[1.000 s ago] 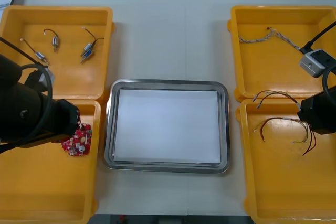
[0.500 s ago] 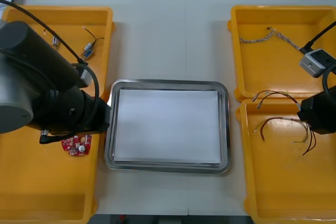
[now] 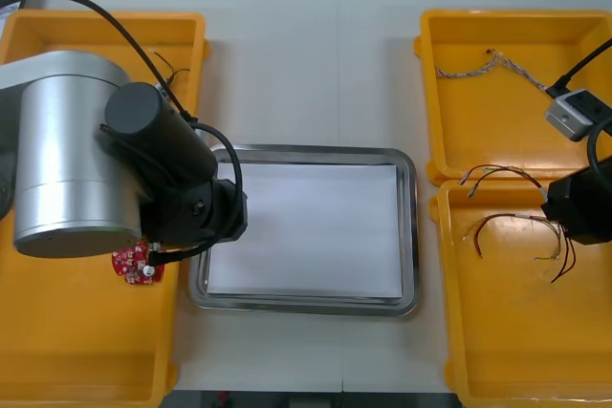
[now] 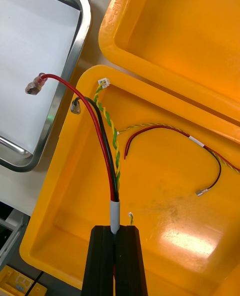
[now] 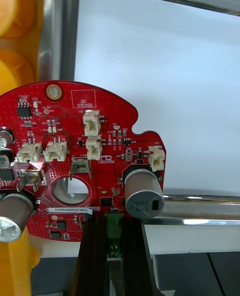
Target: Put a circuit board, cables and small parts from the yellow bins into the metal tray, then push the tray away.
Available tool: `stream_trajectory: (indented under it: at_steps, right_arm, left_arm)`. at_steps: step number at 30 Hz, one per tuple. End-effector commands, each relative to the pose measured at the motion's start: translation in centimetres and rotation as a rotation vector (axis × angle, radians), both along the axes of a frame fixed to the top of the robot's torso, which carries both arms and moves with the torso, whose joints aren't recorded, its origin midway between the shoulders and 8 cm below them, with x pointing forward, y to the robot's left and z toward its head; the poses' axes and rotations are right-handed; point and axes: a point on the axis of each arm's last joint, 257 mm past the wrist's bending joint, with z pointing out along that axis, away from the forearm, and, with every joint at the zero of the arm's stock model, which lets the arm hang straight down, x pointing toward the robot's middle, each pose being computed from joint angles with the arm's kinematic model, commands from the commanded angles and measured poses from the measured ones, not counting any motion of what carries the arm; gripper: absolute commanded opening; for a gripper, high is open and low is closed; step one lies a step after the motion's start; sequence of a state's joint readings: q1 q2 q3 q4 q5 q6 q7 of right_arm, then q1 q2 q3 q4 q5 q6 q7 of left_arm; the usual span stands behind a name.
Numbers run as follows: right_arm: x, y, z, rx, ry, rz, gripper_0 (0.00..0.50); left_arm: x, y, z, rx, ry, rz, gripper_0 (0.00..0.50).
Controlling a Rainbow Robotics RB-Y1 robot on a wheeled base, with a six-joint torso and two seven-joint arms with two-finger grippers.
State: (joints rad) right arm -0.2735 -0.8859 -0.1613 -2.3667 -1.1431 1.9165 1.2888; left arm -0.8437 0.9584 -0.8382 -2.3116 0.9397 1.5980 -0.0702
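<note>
1. The front view looks steeply down from above the arms at the table (image 3: 306, 64), the metal tray (image 3: 306, 150) and the yellow bins (image 3: 497, 131).
2. The left wrist view looks along the left gripper (image 5: 114, 223), very near to the circuit board (image 5: 75, 140) it grips, onto the tray's rim.
3. The right wrist view looks along the right gripper (image 4: 116, 231) and its clamped cable (image 4: 107, 161) into a bin.
4. All three views share the tray.

Shiny metal tray (image 3: 411, 236), glossy plastic bins (image 3: 507, 332)

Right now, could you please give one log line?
left gripper: shut on circuit board, at tray rim | right gripper: shut on cables, over yellow bin
</note>
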Motion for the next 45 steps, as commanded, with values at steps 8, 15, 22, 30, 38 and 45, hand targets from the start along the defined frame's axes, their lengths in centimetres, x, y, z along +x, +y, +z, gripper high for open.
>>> stream_trajectory:
  at_steps: [8,15,22,30,38,45]
  right_arm:
    - [0.6,-1.1,1.7,-0.015,-0.038,-0.039,0.0]
    - [0.6,-1.1,1.7,-0.015,-0.038,-0.039,0.0]
    - [0.6,-1.1,1.7,-0.015,-0.038,-0.039,0.0]
    - [0.6,-1.1,1.7,-0.015,-0.038,-0.039,0.0]
    - [0.6,-1.1,1.7,-0.015,-0.038,-0.039,0.0]
    - [0.6,-1.1,1.7,-0.015,-0.038,-0.039,0.0]
  left_arm:
    - [1.3,-5.4,-2.4,0.02,-0.061,-0.076,0.0]
    - [0.8,-7.1,-4.4,0.036,-0.052,-0.096,0.0]
    - [0.0,-6.8,-6.0,0.061,-0.047,-0.103,0.0]
    - [-0.6,-6.2,-7.5,0.071,-0.043,-0.113,0.0]
    - [-1.3,-6.4,-8.7,0.068,-0.041,-0.12,0.0]
    - [-1.6,-6.2,-9.6,0.074,-0.04,-0.12,0.0]
